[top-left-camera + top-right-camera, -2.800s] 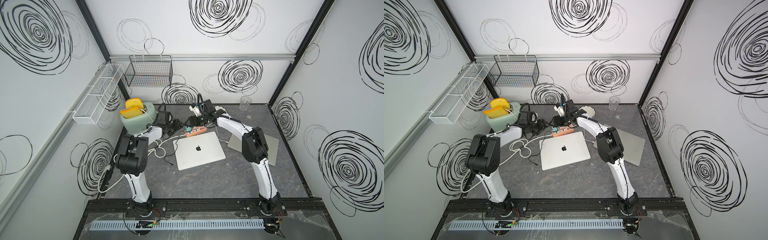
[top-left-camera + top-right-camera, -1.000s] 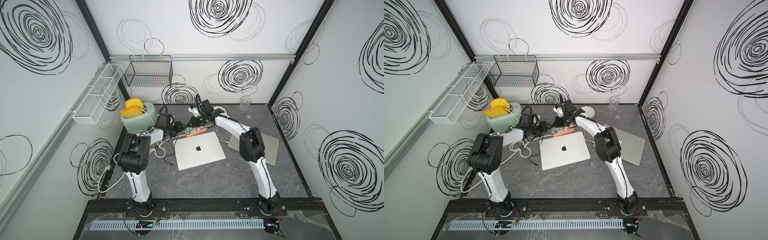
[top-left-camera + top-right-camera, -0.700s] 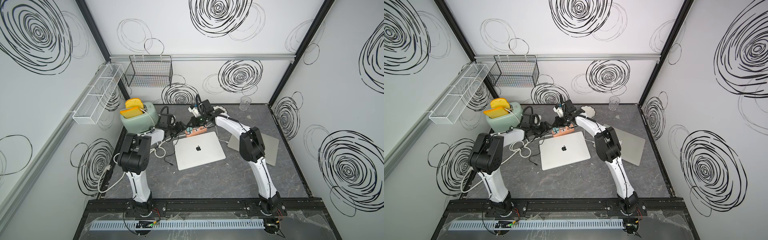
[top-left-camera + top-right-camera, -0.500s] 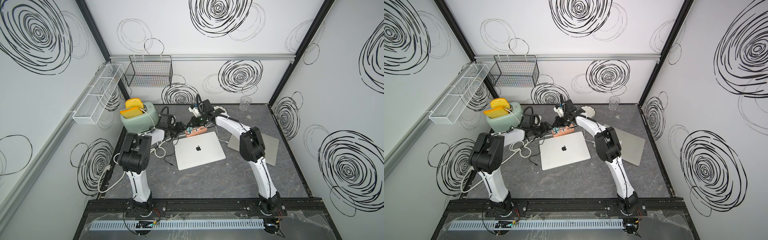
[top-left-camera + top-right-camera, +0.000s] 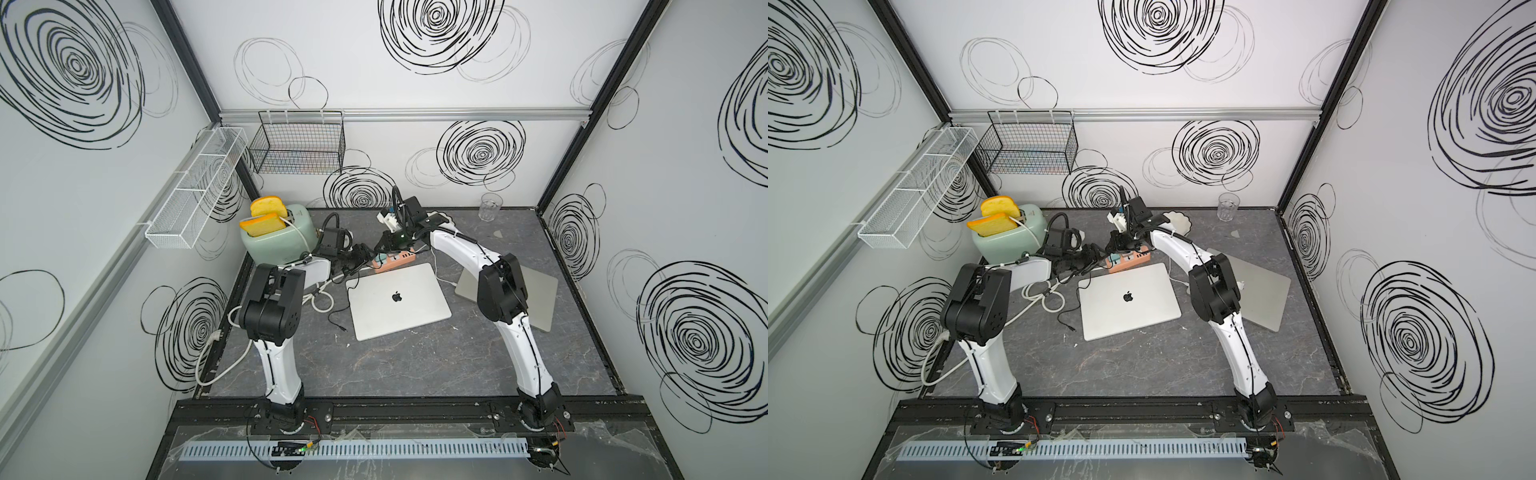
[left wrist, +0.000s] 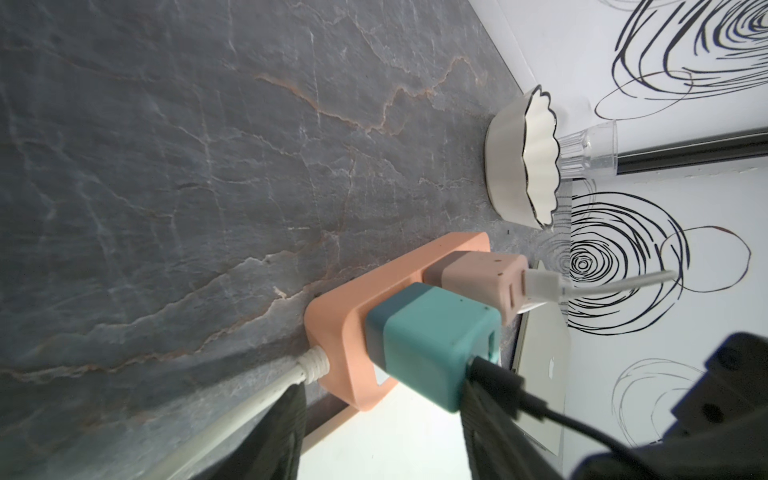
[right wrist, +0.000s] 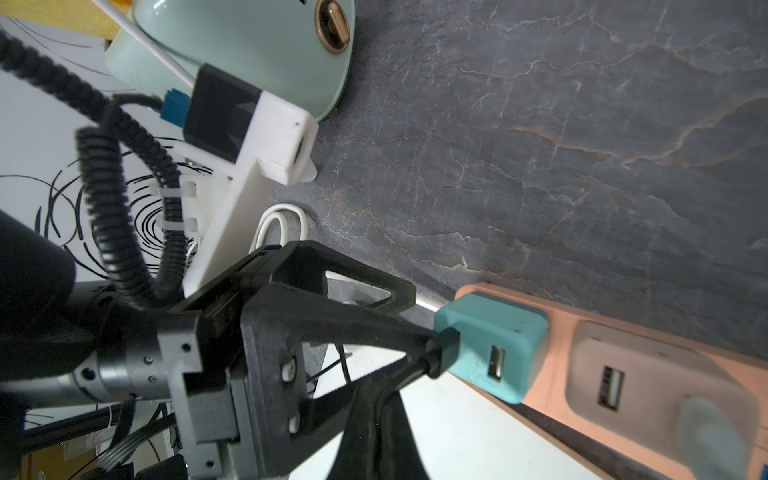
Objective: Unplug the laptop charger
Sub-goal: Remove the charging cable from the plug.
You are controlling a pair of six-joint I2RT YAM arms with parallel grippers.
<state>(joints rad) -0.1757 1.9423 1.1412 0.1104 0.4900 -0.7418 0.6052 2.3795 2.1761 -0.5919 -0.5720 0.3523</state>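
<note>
Teal charger (image 6: 432, 345), in power strip (image 6: 332, 347), at left end effector (image 7: 419, 315)

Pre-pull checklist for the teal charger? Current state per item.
1. Teal charger seated in power strip: ok.
2. Left gripper open, aimed at the charger: ok.
3. Fingers around the charger's sides: not ok; tips stop at its cable end, one finger beside the strip's white cord.
4. Black cable out of the grip: not ok; it crosses a finger in the left wrist view.
5. Right gripper bracing the strip: cannot tell; shut, contact hidden.
6. Pink charger outside the jaws: ok.
</note>
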